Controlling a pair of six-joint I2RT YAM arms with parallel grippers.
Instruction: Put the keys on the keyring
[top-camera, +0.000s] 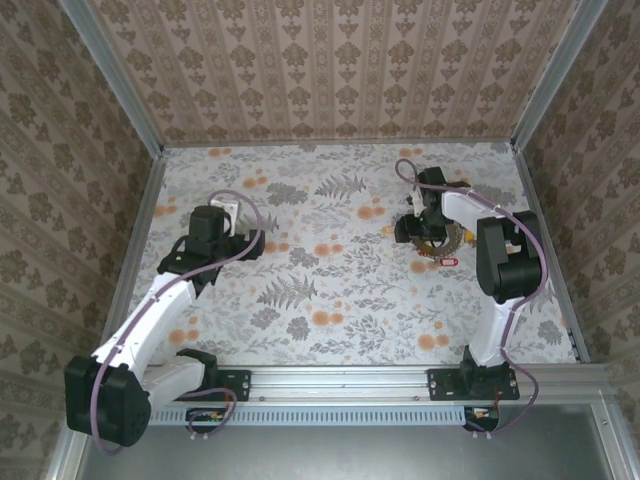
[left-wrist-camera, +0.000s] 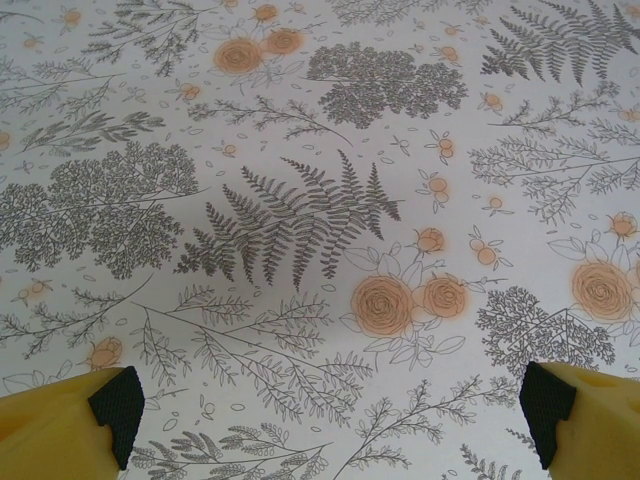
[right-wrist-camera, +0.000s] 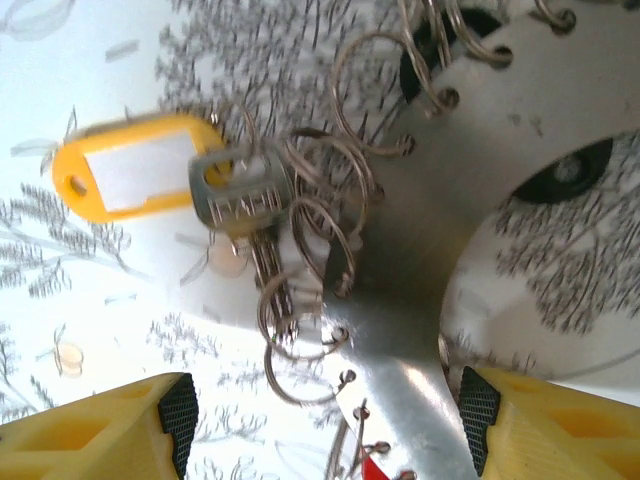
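Lying on the floral-printed tabletop (left-wrist-camera: 300, 100), a small grey metal key (right-wrist-camera: 240, 200) with a yellow plastic tag (right-wrist-camera: 130, 175) rests among thin wire split rings (right-wrist-camera: 330, 210), just beside the large shiny metal keyring (right-wrist-camera: 420, 280). The right gripper (right-wrist-camera: 325, 430) hangs over them, jaws apart, grasping nothing. The left gripper (left-wrist-camera: 330, 410), well apart, is spread wide above the tabletop.
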